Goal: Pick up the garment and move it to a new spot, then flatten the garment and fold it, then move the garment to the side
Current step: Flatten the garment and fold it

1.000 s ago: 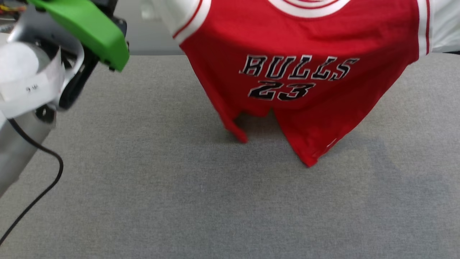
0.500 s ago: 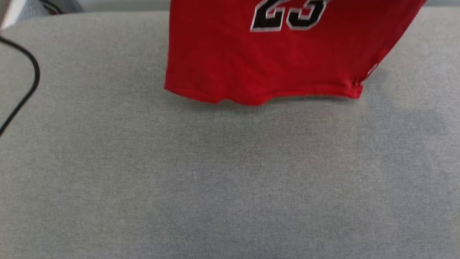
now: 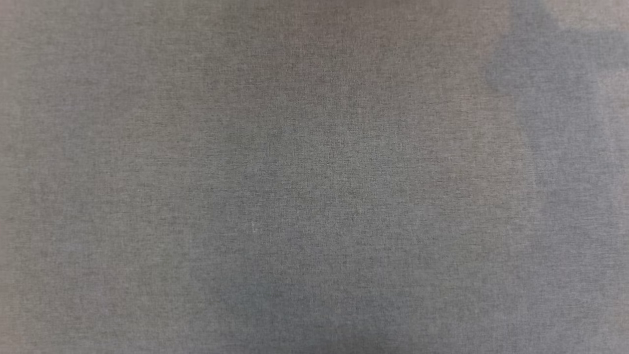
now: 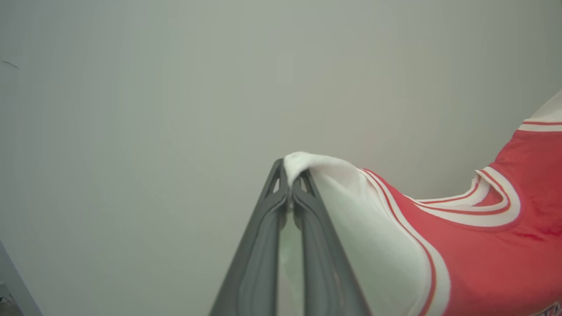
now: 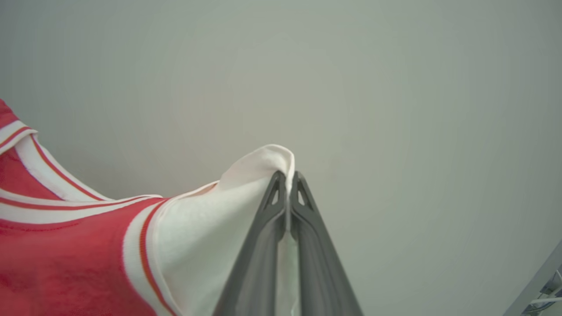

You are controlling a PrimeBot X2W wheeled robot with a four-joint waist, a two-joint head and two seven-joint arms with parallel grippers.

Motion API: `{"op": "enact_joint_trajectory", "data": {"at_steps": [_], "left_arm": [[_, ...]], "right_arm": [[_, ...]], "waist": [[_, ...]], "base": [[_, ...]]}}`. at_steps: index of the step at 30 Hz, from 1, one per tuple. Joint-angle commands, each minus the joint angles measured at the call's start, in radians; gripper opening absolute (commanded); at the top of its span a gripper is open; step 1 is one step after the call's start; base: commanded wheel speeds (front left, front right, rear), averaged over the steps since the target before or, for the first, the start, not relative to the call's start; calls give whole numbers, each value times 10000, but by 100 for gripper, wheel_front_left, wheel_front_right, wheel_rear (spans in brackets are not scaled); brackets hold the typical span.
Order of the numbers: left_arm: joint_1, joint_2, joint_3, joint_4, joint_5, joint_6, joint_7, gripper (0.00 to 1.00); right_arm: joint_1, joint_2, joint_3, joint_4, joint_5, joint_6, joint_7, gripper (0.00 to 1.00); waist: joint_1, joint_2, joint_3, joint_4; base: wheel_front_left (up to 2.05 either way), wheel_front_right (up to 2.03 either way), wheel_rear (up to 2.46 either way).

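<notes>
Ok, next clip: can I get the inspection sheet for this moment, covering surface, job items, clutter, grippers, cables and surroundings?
Surface: grey woven cloth with soft shadows across it.
Job's things: garment, red with white sleeves and striped trim, held up between both grippers in front of the wall.
Clutter: nothing seen.
Grippers: left gripper, fingers shut on a fold of white sleeve fabric; right gripper, fingers shut on the other white sleeve.
Cables: nothing seen.
Surroundings: plain pale wall; a grey frame edge at the right wrist view's lower corner.
</notes>
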Motion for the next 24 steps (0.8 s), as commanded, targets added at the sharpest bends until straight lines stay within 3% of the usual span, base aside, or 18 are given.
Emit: {"op": "enact_joint_trajectory", "data": {"at_steps": [1,8,12,24], "left_arm": [[-305,-56,15,399,121,-99,-213,0],[-9,-198,-205,1317,-59,-262,-766,0],[1246,-40,-399,1744,-441,-322,-1209,0],[5427,691,-709,975,-1214,-279,-2090,0]], "right_arm": [[-454,152,281,414,-33,-7,-279,0],[-633,441,1302,1487,295,-7,-1010,0],[463,843,2139,1939,887,-7,-1966,0],[3807,909,3623,1121,2409,-7,-2888,0]], "waist": [[-1,0,345,-80],[-1,0,628,-131],[-1,0,417,-234],[-1,0,-1196,-178]], "base": [[0,0,0],[0,0,0],[0,0,0],[0,0,0]]}}
